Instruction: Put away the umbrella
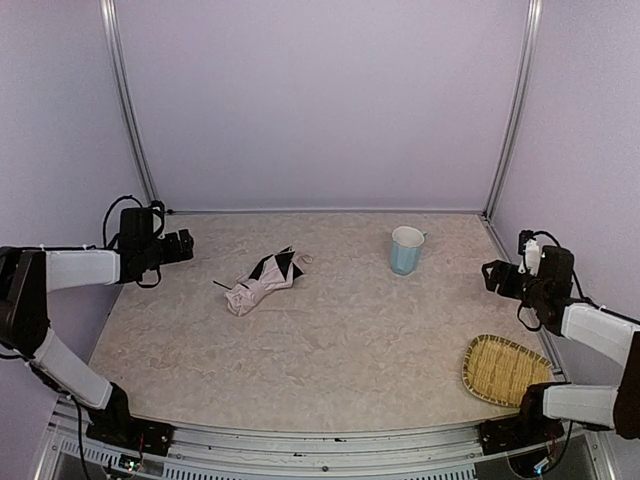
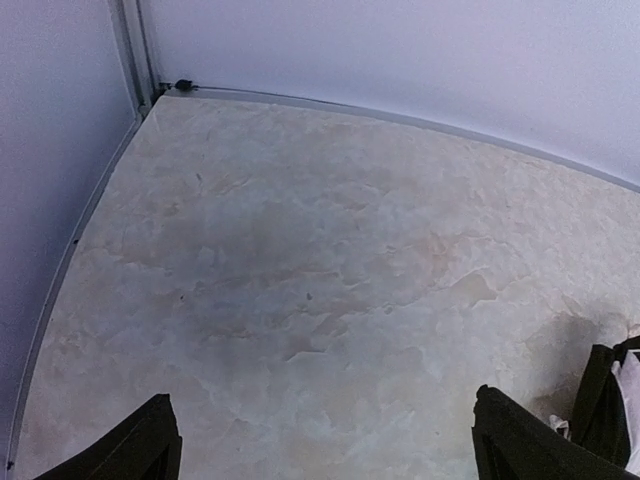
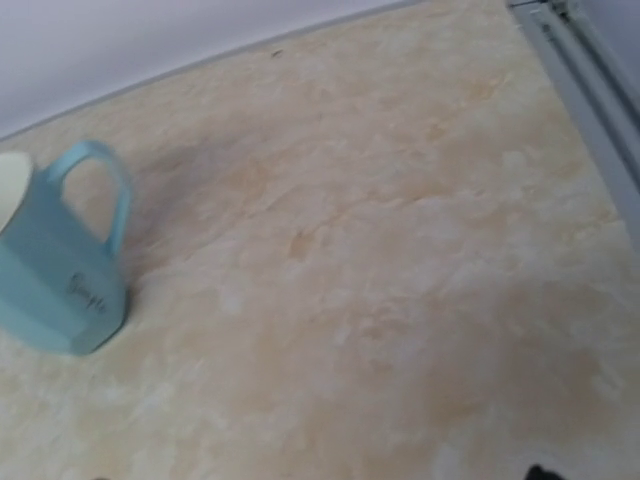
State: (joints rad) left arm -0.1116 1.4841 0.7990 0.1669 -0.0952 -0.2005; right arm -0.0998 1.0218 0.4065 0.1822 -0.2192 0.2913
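Top external view: I see the left gripper (image 1: 183,245) above the table's (image 1: 330,340) left side, fingers wide apart, holding nothing. The umbrella (image 1: 262,281) lies collapsed on the table, left of centre, well apart from both grippers. The right gripper (image 1: 493,274), at the right edge, is open.

The umbrella (image 1: 262,280) is pink and black, the cup (image 1: 406,250) blue, the tray (image 1: 505,368) yellow.

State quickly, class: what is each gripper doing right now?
Left gripper: open, holding nothing.
Right gripper: open, holding nothing.
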